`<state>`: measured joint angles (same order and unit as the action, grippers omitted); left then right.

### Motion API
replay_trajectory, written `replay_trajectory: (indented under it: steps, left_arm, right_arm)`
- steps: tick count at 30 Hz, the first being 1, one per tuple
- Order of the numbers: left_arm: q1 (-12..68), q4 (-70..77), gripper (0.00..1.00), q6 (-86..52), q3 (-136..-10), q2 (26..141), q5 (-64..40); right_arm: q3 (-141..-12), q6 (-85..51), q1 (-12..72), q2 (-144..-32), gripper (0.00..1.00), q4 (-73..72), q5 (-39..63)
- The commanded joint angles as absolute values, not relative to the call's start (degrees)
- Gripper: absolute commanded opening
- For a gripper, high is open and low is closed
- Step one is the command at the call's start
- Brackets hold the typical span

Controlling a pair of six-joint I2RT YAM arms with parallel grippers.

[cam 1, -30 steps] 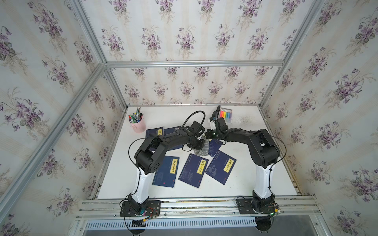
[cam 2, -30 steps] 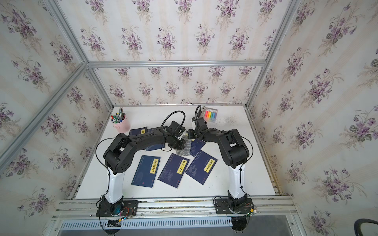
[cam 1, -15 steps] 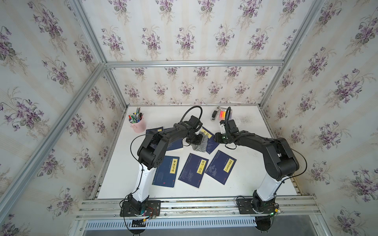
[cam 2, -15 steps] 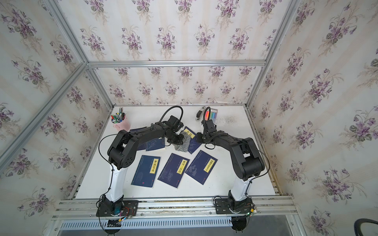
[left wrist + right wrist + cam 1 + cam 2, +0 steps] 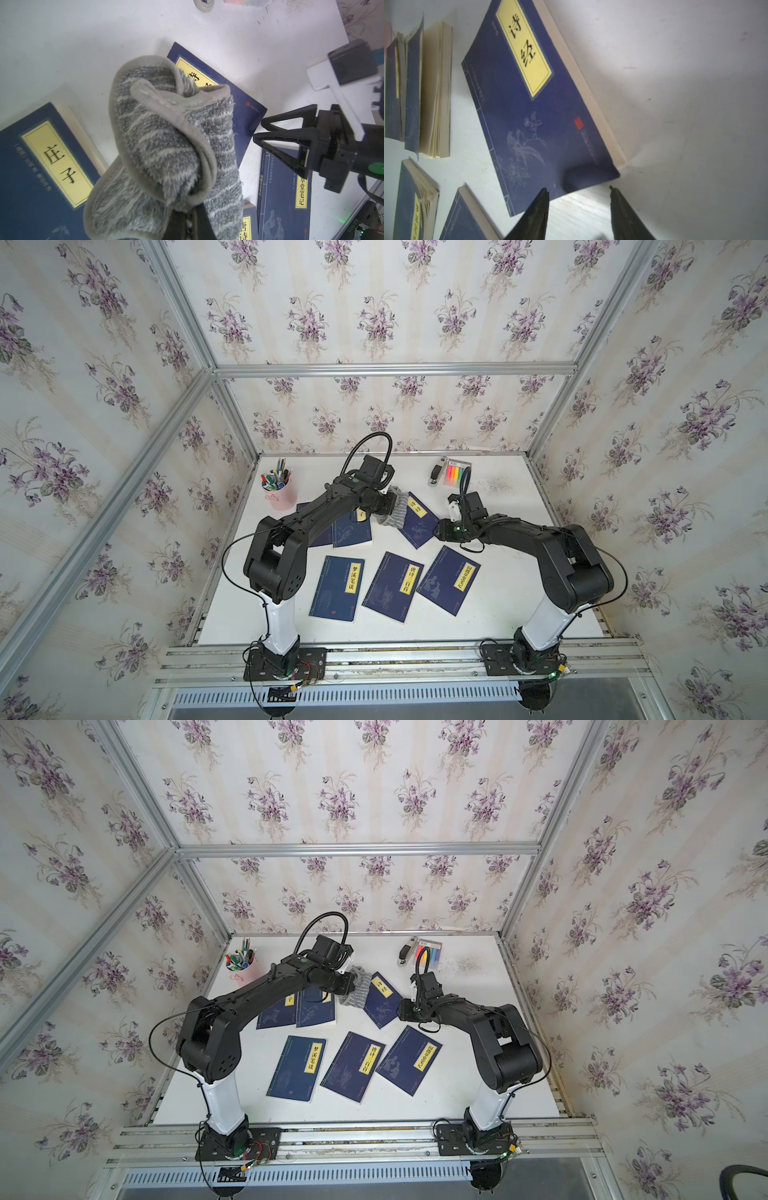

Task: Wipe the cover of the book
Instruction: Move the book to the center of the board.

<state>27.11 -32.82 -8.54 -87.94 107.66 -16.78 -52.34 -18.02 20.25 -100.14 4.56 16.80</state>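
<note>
The book (image 5: 419, 526) (image 5: 382, 1004) is navy with a yellow title label and lies flat at mid-table; most of its cover shows in the right wrist view (image 5: 519, 116). A striped grey cloth (image 5: 397, 512) (image 5: 166, 135) hangs bunched from my left gripper (image 5: 190, 209) (image 5: 388, 506), which is shut on it. The cloth hangs clear of the book's cover. My right gripper (image 5: 578, 189) (image 5: 436, 529) (image 5: 400, 1011) is open and holds nothing. It sits low at the book's near right corner, one fingertip (image 5: 545, 191) at the cover's edge.
Three more navy books (image 5: 337, 587) (image 5: 392, 587) (image 5: 449, 580) lie in a row near the front, and others (image 5: 351, 526) sit under the left arm. A pink pen cup (image 5: 279, 491) stands back left. A stapler (image 5: 435, 475) and highlighters (image 5: 455, 472) lie at the back.
My right gripper has opened and pulled back from the rear of the table to the book's near right corner. The left gripper carried the cloth toward the back, over the book.
</note>
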Motion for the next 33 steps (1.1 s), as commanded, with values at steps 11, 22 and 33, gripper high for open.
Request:
replay_trajectory:
  steps: [11, 22, 33]
  left_arm:
    - [25.6, -32.5, 0.00, -8.2, -80.4, 101.8, -15.7]
    - [24.7, -32.5, 0.00, -7.7, -79.5, 101.9, -15.5]
    - [24.4, -26.7, 0.03, -5.2, -76.8, 103.3, -25.1]
  right_arm:
    - [-57.3, -20.2, 24.1, -106.7, 0.44, 1.2, 25.1]
    - [-63.5, -23.3, 26.9, -108.9, 0.45, -4.6, 30.0]
    - [-55.6, -25.1, 26.9, -99.2, 0.56, -10.2, 35.3]
